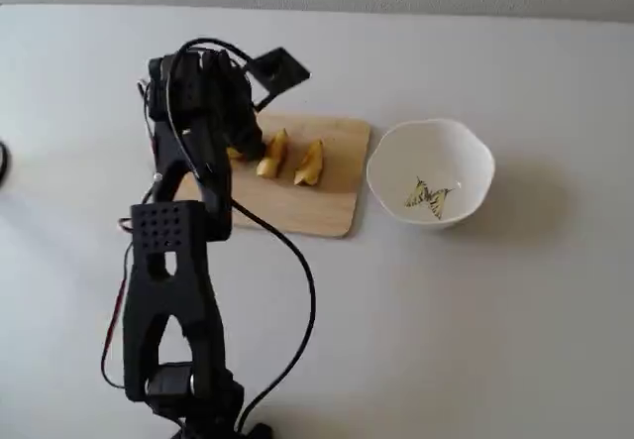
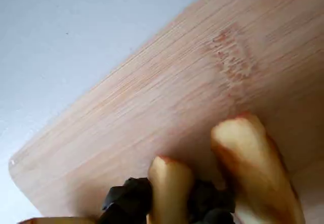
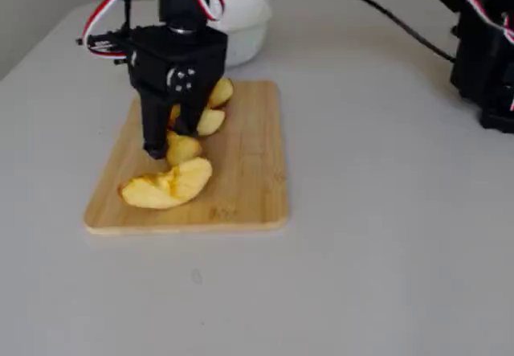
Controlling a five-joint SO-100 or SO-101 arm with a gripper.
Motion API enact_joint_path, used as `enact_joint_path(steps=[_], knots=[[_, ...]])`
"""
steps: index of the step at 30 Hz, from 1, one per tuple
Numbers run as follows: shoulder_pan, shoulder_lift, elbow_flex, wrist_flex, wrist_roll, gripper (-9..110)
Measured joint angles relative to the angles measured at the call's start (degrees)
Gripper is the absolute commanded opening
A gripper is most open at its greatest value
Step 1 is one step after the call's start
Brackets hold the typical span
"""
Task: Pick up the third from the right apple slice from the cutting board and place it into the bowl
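The cutting board (image 1: 332, 196) is a tan wooden board left of the white bowl (image 1: 466, 157) with a butterfly print inside. Several apple slices lie in a row on it. My gripper (image 3: 169, 145) is down on the board, its fingers (image 2: 126, 199) on either side of a pale slim apple slice (image 2: 169, 181), which still rests on the wood. That slice shows in a fixed view (image 3: 185, 147). In the other fixed view my gripper (image 1: 243, 147) hides most of it. A second slice (image 2: 253, 173) lies right beside it.
Two more slices (image 1: 272, 152) (image 1: 309, 162) lie between my gripper and the bowl. A larger wedge (image 3: 165, 187) lies at the board's near end in a fixed view. The bowl (image 3: 241, 22) stands beyond the board's far end. Black equipment (image 3: 482, 51) stands at the right.
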Motion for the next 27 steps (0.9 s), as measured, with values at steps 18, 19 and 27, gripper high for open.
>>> enact_joint_path(steps=[18,19,27], knots=[[1.8,12.1,-8.0,6.8,10.6,0],[3.5,14.4,-7.4,6.9,11.0,0],[24.0,21.0,-4.9,6.9,10.5,0]])
